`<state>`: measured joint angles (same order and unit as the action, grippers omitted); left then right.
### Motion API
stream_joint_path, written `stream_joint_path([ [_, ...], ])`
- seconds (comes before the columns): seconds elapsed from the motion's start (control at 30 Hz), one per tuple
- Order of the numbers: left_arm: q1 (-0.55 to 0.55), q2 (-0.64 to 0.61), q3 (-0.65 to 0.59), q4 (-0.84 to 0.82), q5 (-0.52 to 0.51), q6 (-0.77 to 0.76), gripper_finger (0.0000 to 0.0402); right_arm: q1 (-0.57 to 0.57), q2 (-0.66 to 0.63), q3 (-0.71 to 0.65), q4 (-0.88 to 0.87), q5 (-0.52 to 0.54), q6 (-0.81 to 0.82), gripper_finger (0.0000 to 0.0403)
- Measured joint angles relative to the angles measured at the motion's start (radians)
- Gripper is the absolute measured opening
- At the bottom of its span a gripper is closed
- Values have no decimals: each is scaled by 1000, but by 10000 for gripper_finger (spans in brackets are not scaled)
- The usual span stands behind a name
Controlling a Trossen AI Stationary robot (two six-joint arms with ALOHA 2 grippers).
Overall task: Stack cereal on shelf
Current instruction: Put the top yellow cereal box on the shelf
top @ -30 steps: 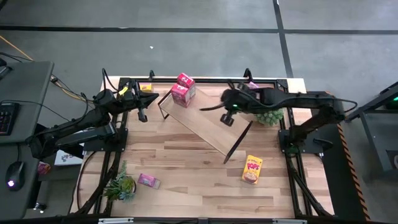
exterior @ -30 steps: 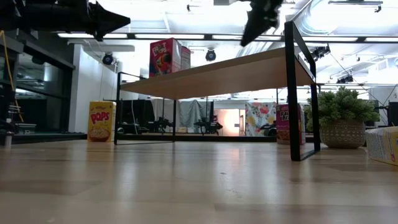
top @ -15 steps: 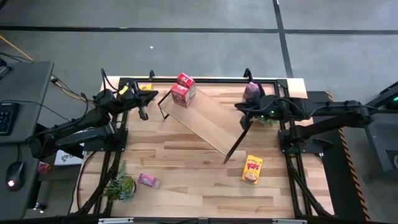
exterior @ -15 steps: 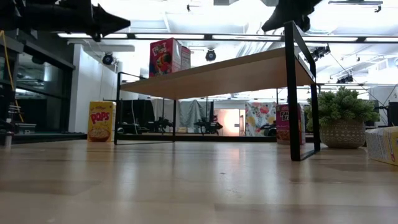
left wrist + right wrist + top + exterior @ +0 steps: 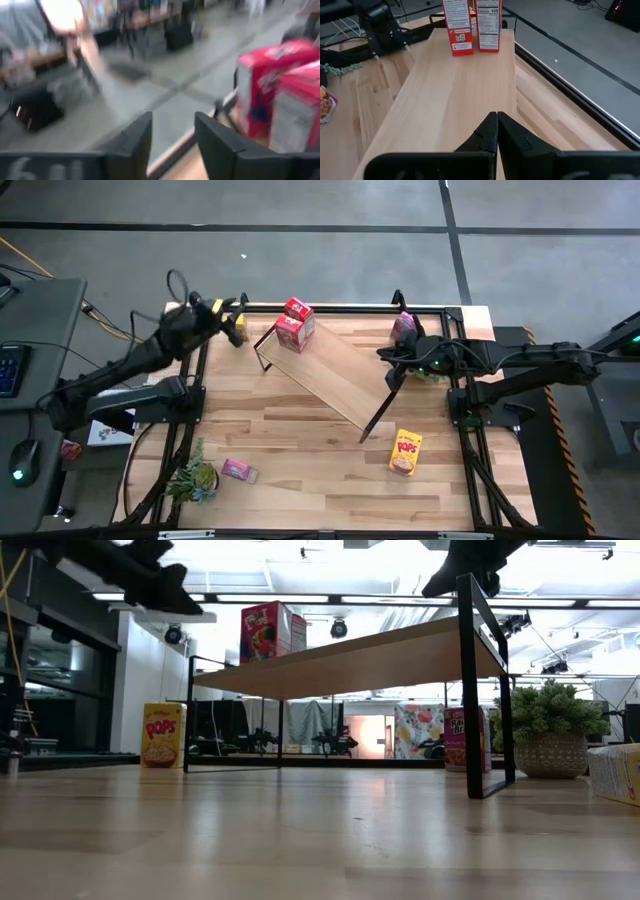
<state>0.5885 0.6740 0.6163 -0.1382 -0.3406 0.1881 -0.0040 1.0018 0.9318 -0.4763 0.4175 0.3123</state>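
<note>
The shelf [image 5: 325, 370] is seen lying diagonally on the table [image 5: 300, 470], its long axis running from the far left corner toward the near right. Two red cereal boxes [image 5: 293, 322] are stood upright, side by side and touching, on its far-left end; in the right wrist view the same pair [image 5: 471, 24] is seen at the far end of the board, straight ahead along the long axis.

Remaining cereal, not yet shelved:
- A yellow Pops box [image 5: 405, 452] is laid flat on the table, just beyond the shelf's near-right end frame, its long axis pointing roughly toward the near edge.
- A pink box [image 5: 238, 471] is laid flat near the near-left corner, beside a small plant [image 5: 193, 479], long axis roughly across the table.
- A magenta box [image 5: 404, 326] is stood at the far right, close behind the right arm.

The right gripper [image 5: 392, 379] is held above the shelf's right end, its fingers pressed together and empty [image 5: 496, 131]. The magenta box and the yellow Pops box are judged nearer this arm than the other.

The left gripper [image 5: 238, 323] is raised at the far left corner, just left of the red boxes, fingers [image 5: 135, 140] parted with nothing between them. The pink box is judged to fall to this arm, lying well apart, toward the near edge.
</note>
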Motion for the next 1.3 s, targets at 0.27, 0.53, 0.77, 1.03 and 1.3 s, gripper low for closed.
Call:
stream_joint_path([
  [0.27, 77, 368, 361, -465, -85, -112, 236, 0, 13, 1, -9, -9, 1, 0],
  [0.53, 192, 705, 701, -911, -76, -79, 262, 0, 35, 1, -15, -25, -29, 0],
  [0.77, 253, 899, 810, -1151, 70, 142, 262, 0, 65, 1, -21, -55, -33, 0],
  [1.03, 256, 1012, 810, -1232, 32, 372, 262, 0, 93, 1, -34, -59, -33, 0],
  [1.3, 268, 1001, 810, -1199, 11, 498, 262, 0, 108, 1, -53, -58, -33, 0],
])
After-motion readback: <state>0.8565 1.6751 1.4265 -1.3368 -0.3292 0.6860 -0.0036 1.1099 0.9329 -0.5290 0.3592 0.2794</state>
